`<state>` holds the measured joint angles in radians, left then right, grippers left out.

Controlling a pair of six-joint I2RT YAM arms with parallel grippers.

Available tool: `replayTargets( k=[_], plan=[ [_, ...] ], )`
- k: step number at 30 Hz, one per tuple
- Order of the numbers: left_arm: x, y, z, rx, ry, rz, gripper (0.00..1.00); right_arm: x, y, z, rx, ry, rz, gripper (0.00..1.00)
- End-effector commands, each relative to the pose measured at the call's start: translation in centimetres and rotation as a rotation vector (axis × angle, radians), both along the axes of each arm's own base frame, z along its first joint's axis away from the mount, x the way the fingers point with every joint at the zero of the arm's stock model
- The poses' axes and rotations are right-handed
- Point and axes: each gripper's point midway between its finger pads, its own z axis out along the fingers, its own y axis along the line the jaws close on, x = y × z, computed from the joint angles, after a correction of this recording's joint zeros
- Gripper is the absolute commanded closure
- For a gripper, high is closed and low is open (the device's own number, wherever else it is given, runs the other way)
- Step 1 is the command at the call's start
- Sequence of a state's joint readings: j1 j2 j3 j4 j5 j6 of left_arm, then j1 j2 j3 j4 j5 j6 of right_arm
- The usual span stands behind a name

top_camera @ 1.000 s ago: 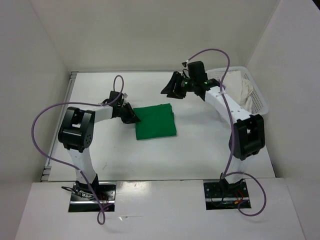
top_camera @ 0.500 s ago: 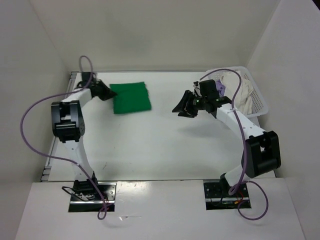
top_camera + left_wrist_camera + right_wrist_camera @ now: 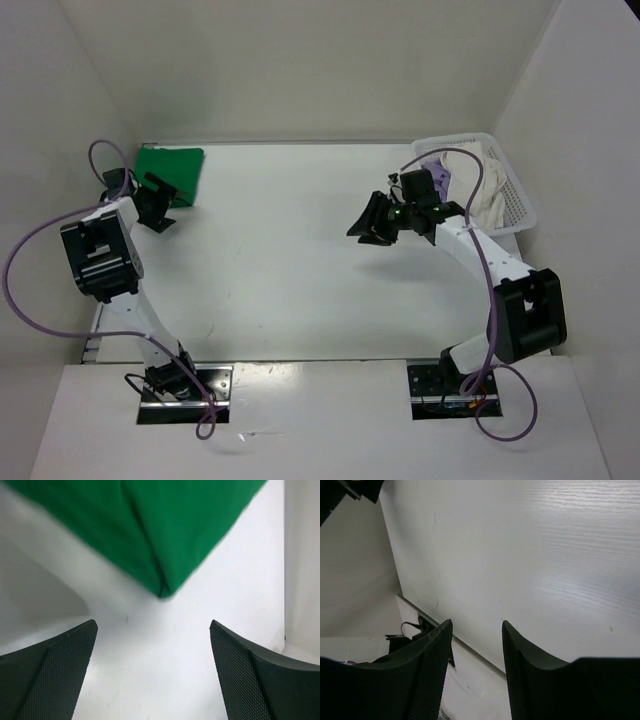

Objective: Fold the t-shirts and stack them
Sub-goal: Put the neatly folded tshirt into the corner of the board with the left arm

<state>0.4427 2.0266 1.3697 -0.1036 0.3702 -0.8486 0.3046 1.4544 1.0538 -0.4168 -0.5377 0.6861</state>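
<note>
The bright green t-shirt (image 3: pixel 172 170), folded, lies in the far left corner of the table. In the left wrist view the green t-shirt (image 3: pixel 150 525) fills the top, its near corner just ahead of my fingers. My left gripper (image 3: pixel 157 204) (image 3: pixel 152 630) is open beside that corner, holding nothing. The white t-shirt (image 3: pixel 482 185) and a bit of the lavender t-shirt (image 3: pixel 441 179) lie crumpled in the basket. My right gripper (image 3: pixel 366 222) (image 3: pixel 476 626) hangs open over the table's middle right, with nothing between its fingers.
A white mesh basket (image 3: pixel 522 205) stands at the back right against the wall. White walls close in the table (image 3: pixel 280 270) on the left, back and right. The left arm's base and cable (image 3: pixel 407 630) show in the right wrist view.
My left gripper carried the folded green t-shirt from the middle to the far left corner, let it go and opened. The right gripper swung slightly toward the centre and stayed open.
</note>
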Motion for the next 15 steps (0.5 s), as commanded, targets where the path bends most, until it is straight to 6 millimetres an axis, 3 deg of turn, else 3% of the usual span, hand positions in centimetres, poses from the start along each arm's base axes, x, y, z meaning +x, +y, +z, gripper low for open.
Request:
replayTargets(
  k=[1, 2, 4, 5, 7, 8, 10, 11, 13, 14, 15],
  plan=[
    [-1.1, -0.9, 5.1, 0.043, -0.099, 0.018, 0.0, 0.7, -0.7, 1.6, -0.022, -0.077, -0.028, 0.5],
    [-2.6, -1.6, 5.5, 0.052, -0.102, 0.011, 0.0, 1.1, -0.8, 1.8, -0.029, -0.083, -0.05, 0.57],
    [-3.7, -2.8, 6.4, 0.061, -0.124, -0.004, 0.0, 2.6, -1.5, 1.6, -0.074, -0.089, -0.114, 0.7],
    [-4.6, -4.7, 7.3, 0.073, -0.143, -0.042, 0.0, 3.5, -1.7, 2.5, -0.084, -0.102, -0.146, 0.8],
    [-5.2, -7.3, 8.4, 0.084, -0.18, -0.092, 0.18, 6.1, -2.8, 3.5, -0.15, -0.149, -0.23, 0.85],
    [-5.3, -10.3, 9.0, 0.083, -0.196, -0.158, 0.31, 6.9, -3.6, 3.7, -0.178, -0.152, -0.267, 0.87],
    [-6.1, -13.7, 10.3, 0.091, -0.22, -0.225, 0.6, 9.7, -5.6, 5.0, -0.238, -0.203, -0.345, 0.89],
    [-6.7, -17.7, 10.9, 0.092, -0.239, -0.325, 0.62, 10.8, -7.6, 5.2, -0.264, -0.199, -0.394, 0.91],
    [-7.7, -21.6, 11.1, 0.085, -0.234, -0.413, 0.66, 13.0, -10.5, 6.7, -0.293, -0.241, -0.474, 0.91],
    [-9.2, -25.4, 10.6, 0.074, -0.236, -0.508, 0.66, 14.0, -12.2, 6.4, -0.32, -0.24, -0.512, 0.91],
    [-9.9, -27.3, 10.6, 0.066, -0.244, -0.57, 0.65, 14.9, -15.5, 6.6, -0.354, -0.244, -0.589, 0.91]
  ],
)
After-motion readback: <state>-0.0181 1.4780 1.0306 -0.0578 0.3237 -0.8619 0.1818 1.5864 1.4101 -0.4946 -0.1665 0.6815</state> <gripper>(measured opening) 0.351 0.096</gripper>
